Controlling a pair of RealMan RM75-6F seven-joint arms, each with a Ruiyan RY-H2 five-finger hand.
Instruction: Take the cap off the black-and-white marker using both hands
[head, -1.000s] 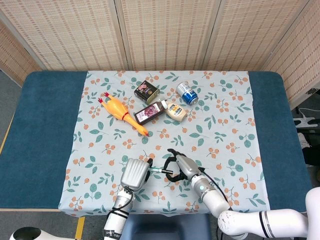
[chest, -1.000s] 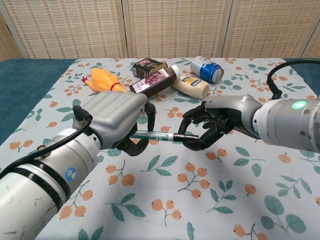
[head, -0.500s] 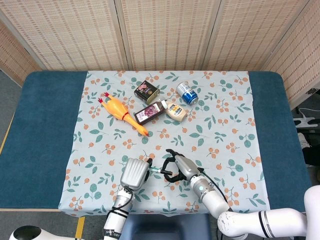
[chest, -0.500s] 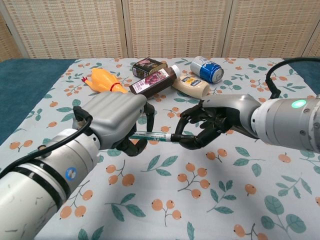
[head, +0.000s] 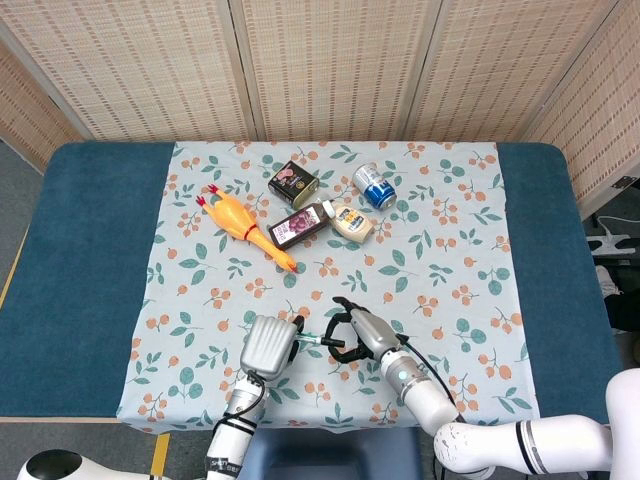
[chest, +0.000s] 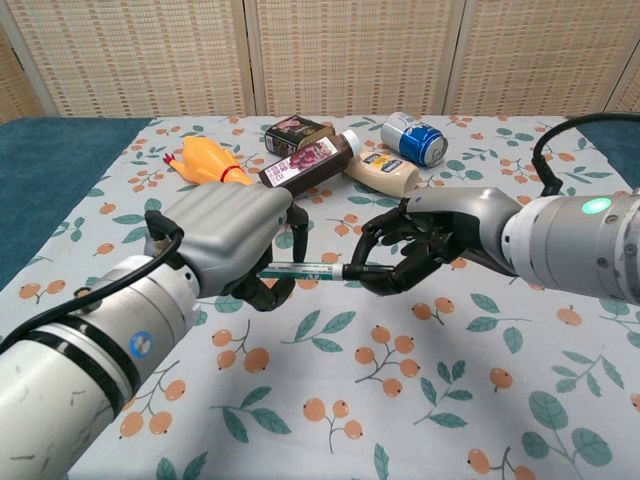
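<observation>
The marker (chest: 305, 269) lies level above the cloth between both hands, its pale barrel showing and its black cap end (chest: 350, 270) toward the right. My left hand (chest: 232, 243) grips the barrel end from the left. My right hand (chest: 425, 245) has its dark fingers curled round the cap end. In the head view the left hand (head: 269, 346) and right hand (head: 357, 333) meet near the table's front edge with the marker (head: 312, 340) between them. The far end of the barrel is hidden inside the left hand.
At the back of the floral cloth (head: 440, 250) lie a yellow rubber chicken (head: 240, 222), a dark tin (head: 293, 183), a dark bottle (head: 301, 224), a cream bottle (head: 353, 223) and a blue can (head: 375, 186). Blue table surface (head: 80, 250) flanks the cloth.
The right hand has closed in slightly leftward on the cap end and its fingers have tightened round it. The left hand and marker have barely moved.
</observation>
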